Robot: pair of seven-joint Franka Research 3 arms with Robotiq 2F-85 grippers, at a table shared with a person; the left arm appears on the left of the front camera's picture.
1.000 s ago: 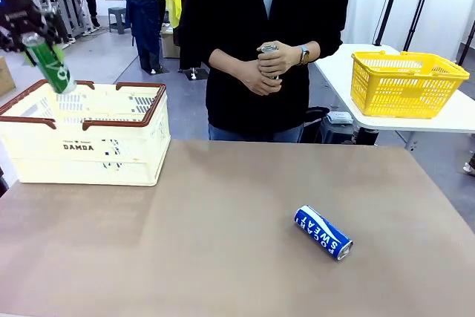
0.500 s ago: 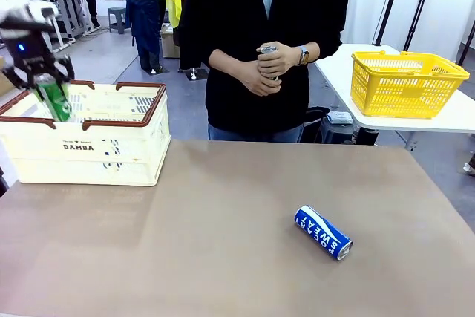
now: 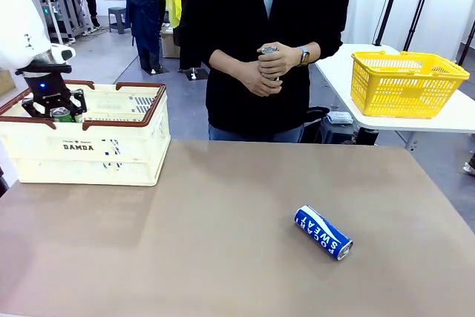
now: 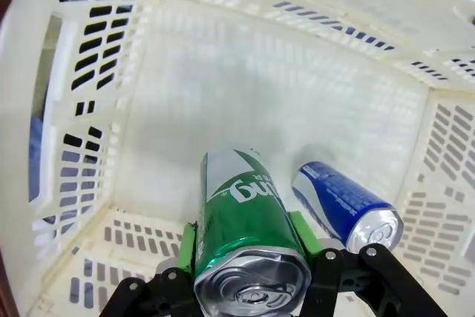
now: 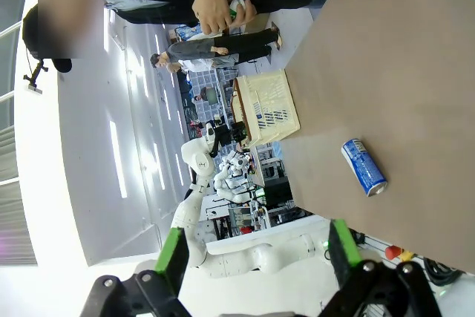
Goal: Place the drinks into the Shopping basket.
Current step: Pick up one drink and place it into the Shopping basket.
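My left gripper (image 3: pixel 53 103) is down inside the cream Shopping basket (image 3: pixel 89 146), shut on the green can (image 3: pixel 61 115). In the left wrist view the green can (image 4: pixel 245 220) sits between the green pads (image 4: pixel 303 231), just above the basket floor (image 4: pixel 223 94). A blue can (image 4: pixel 343 203) lies on that floor beside it. The blue POCARI SWEAT can (image 3: pixel 323 232) lies on its side on the brown table, right of centre. My right gripper (image 5: pixel 256 257) hangs open high over the table, far from the blue POCARI SWEAT can (image 5: pixel 364 167).
The person stands at the far edge, both hands (image 3: pixel 263 68) clasped around a small can at chest height. A yellow mesh basket (image 3: pixel 404 83) sits on a white side table at the right. The Shopping basket (image 5: pixel 263 109) stands at the table's far left corner.
My left gripper has come down with the green can, from above the basket's rim to inside the basket. The blue can on the table and the person have stayed still.
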